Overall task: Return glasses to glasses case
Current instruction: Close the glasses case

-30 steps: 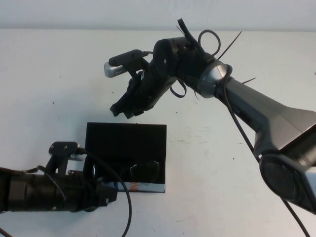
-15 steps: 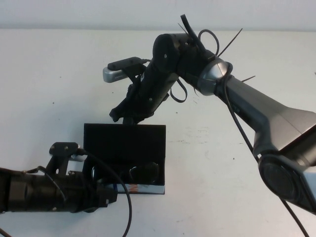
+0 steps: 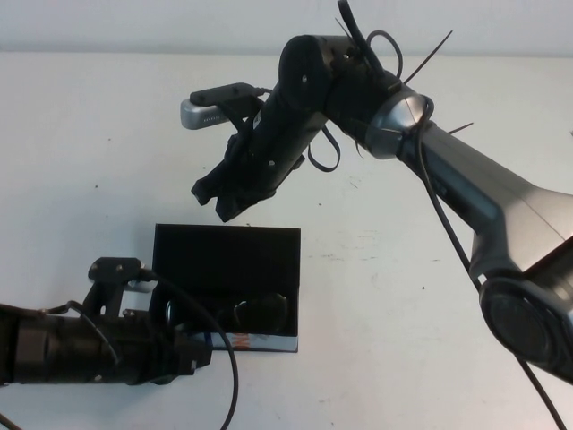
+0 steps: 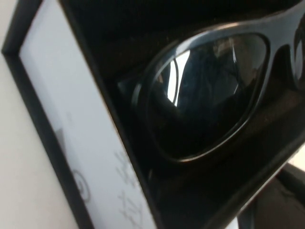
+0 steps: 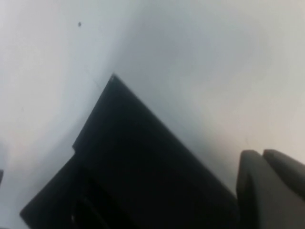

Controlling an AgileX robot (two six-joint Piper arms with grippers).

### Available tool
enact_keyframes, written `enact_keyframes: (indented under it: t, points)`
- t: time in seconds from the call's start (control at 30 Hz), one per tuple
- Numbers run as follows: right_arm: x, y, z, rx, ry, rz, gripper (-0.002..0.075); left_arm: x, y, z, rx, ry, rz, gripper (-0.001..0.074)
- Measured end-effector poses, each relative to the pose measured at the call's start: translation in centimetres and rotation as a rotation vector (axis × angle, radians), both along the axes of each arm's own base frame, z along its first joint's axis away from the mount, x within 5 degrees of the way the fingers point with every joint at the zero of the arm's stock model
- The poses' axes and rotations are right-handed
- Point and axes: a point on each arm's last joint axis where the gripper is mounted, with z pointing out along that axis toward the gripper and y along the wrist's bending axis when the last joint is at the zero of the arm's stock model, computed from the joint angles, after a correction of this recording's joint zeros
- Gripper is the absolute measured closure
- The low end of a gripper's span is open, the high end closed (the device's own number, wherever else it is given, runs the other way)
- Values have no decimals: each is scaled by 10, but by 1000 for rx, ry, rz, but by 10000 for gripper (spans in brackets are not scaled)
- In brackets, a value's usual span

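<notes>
So the glasses (image 3: 260, 311), glossy dark frames, sit inside the boxy black glasses case (image 3: 226, 255) at lower centre, flat lid up. Right gripper (image 3: 218, 200) hovers just above the lid's far edge, fingers pressed together, holding nothing. Left gripper (image 3: 183, 351) is at the case's front-left corner; can't tell its fingers.

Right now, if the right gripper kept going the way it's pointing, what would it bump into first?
Probably the open lid of the glasses case. The right gripper, jaws shut, hangs just beyond the lid's far edge, pointing down toward it. Its height is hard to judge, so it might meet the table instead.
</notes>
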Motion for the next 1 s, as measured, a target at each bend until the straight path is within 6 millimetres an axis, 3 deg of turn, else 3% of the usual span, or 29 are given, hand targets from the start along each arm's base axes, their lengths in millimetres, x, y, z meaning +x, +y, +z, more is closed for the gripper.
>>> enact_keyframes:
  t: [0.43, 0.67, 0.87, 1.0]
  points:
    - [-3, -4, -10, -60, 14, -4, 737, 0, 0, 0, 1, 0, -1, 736]
    - [6, -4, -11, -55, -75, -52, 737, 0, 0, 0, 1, 0, -1, 736]
    - [6, -6, -34, -134, -5, -32, 738, 0, 0, 0, 1, 0, -1, 736]
    - [5, -6, -35, -129, 14, -31, 738, 0, 0, 0, 1, -1, -2, 736]
